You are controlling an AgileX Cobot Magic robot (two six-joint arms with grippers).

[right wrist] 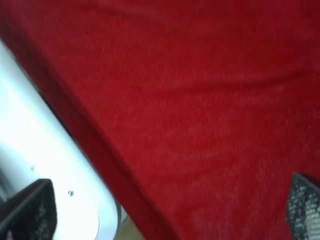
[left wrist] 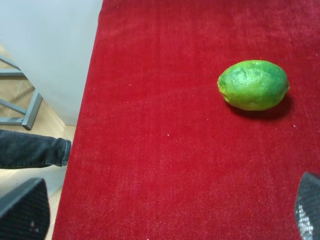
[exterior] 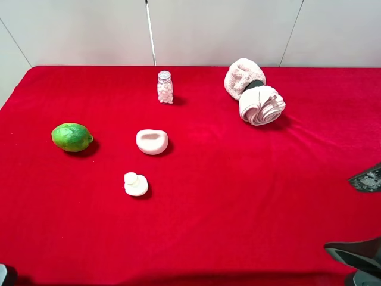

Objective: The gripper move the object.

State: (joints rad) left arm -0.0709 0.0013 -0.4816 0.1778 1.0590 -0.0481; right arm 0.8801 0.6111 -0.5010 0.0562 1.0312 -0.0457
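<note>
The object (exterior: 152, 142), a pale pink rounded piece with its hollow side up, lies on the red cloth left of centre in the high view. It does not show in either wrist view. My right gripper (exterior: 364, 217) is at the right edge, far from the object, jaws wide apart and empty; its wrist view (right wrist: 165, 210) shows only red cloth and the table edge between the fingertips (right wrist: 304, 207). My left gripper (left wrist: 165, 215) is open and empty near the table's left edge; only a sliver of it (exterior: 5, 275) shows at the bottom left of the high view.
A green lime (exterior: 72, 137) lies at the left, also in the left wrist view (left wrist: 253, 85). A white mushroom-shaped piece (exterior: 136, 184) lies in front of the object. A small jar (exterior: 165, 87) stands behind it. Rolled pink towels (exterior: 255, 92) lie at the back right.
</note>
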